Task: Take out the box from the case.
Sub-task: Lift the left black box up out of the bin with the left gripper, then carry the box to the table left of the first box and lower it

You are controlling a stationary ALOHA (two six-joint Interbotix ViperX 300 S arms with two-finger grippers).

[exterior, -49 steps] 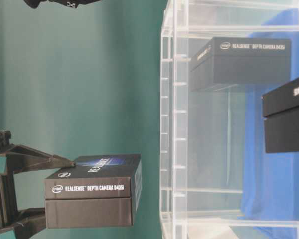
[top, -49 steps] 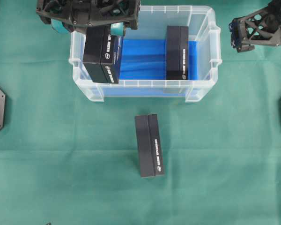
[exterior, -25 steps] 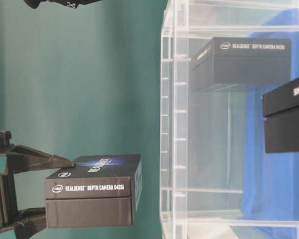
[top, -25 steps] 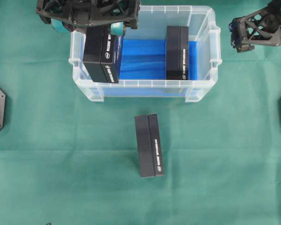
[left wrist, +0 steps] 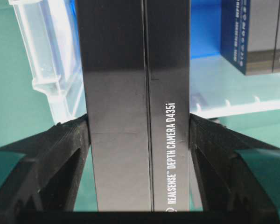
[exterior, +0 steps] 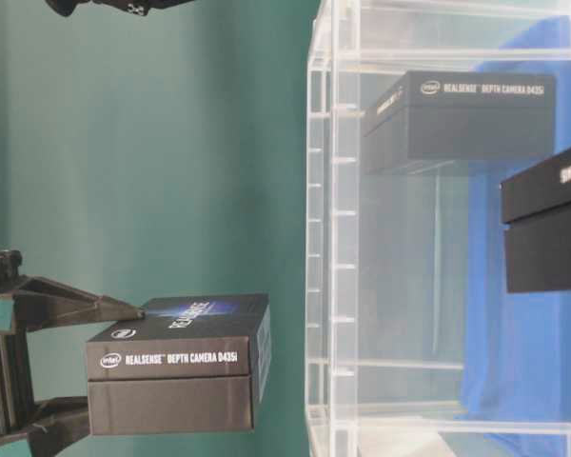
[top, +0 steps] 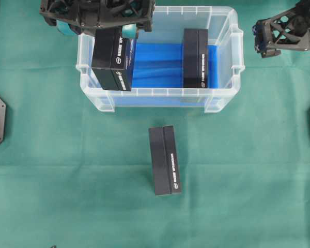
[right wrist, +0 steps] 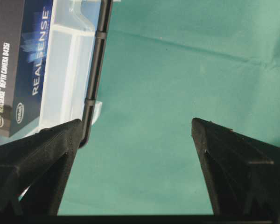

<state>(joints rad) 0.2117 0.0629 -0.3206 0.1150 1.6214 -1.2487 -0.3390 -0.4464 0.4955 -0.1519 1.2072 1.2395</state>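
- Left gripper (left wrist: 139,140): fingers (left wrist: 67,140) pressed flat against the two broad faces of a black RealSense D435i box (left wrist: 135,107); jaws part-way apart, closed on the box's short dimension.
- Held box (top: 112,59): in the overhead view it lies at about 10 o'clock of the case (top: 157,94), over the case's left end; its long axis runs 12-to-6 o'clock, straight out from the fingertips. In the table-level view it hangs apart from the clear wall, so it appears lifted above the rim, though that sideways view makes the clearance hard to judge.
- Deciding relation: the box must travel toward 6 o'clock, over the near wall, to reach the green cloth (top: 67,181).
- Left arm: wrist over the case's 11 o'clock corner, gripper pointing down.
- Right gripper (right wrist: 135,163): jaws spread wide, nothing between them; it is parked at 2 o'clock, outside the case.
- Second box (top: 195,58): standing in the case on the blue lining (top: 157,64), at 1 o'clock, nearer the right arm.
- Third box (top: 164,160): already on the cloth at 6 o'clock.
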